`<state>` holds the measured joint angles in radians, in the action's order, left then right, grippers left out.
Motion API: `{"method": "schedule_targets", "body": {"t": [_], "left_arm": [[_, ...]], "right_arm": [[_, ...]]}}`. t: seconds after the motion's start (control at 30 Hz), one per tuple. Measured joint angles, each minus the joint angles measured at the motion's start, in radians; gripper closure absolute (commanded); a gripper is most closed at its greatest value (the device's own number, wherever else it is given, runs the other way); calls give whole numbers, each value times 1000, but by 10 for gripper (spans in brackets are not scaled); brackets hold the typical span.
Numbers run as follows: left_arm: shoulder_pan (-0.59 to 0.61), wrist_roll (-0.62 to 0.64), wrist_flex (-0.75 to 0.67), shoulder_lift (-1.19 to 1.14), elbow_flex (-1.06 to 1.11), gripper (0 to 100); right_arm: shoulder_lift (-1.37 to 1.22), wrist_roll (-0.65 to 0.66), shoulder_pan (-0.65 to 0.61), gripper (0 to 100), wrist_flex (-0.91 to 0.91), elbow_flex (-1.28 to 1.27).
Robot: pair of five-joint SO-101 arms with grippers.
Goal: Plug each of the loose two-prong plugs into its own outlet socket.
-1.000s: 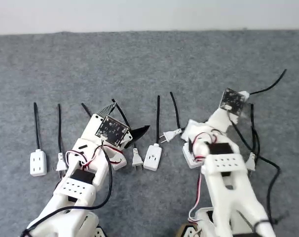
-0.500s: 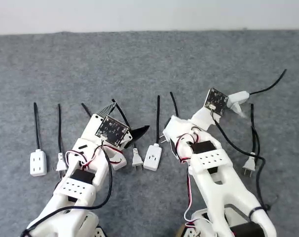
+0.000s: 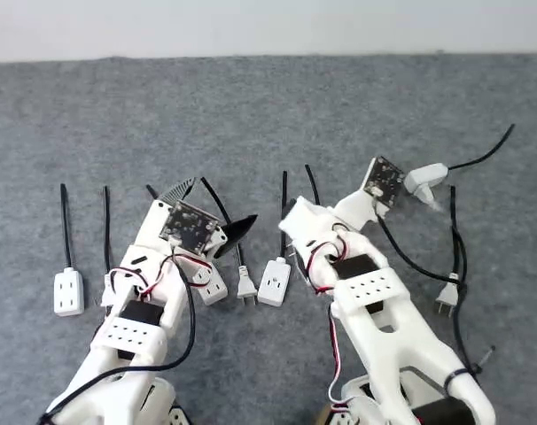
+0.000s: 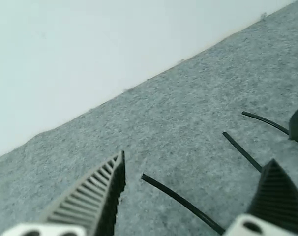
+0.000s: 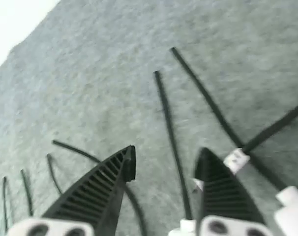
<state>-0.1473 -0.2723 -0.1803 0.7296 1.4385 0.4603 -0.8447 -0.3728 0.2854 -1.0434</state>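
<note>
Grey mat (image 3: 268,115): covers the table under both arms.
Right gripper (image 5: 163,184): jaws parted, holding nothing; a black cord (image 5: 169,128) lies on the mat, seen between them.
Left gripper (image 3: 210,209): jaws spread wide and empty, over the mat.
Middle socket (image 3: 274,281): flat between the two arms.
Far socket (image 3: 69,292): near the mat's left side.
Middle plug (image 3: 245,285): loose, just beside the middle socket.
Right plug (image 3: 445,299): loose, beyond the right arm.
</note>
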Motion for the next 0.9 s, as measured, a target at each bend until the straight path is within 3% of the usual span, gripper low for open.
{"method": "schedule_targets", "body": {"t": [0.33, 0.67, 0.9], "left_arm": [[29, 38, 0, 0, -25, 589], [29, 40, 0, 0, -25, 589], [29, 40, 0, 0, -25, 589]], "right_arm": [[-18, -68, -12, 753, 0, 0], [-299, -72, -12, 756, -9, 55], [-331, -104, -9, 757, -9, 89]]}}
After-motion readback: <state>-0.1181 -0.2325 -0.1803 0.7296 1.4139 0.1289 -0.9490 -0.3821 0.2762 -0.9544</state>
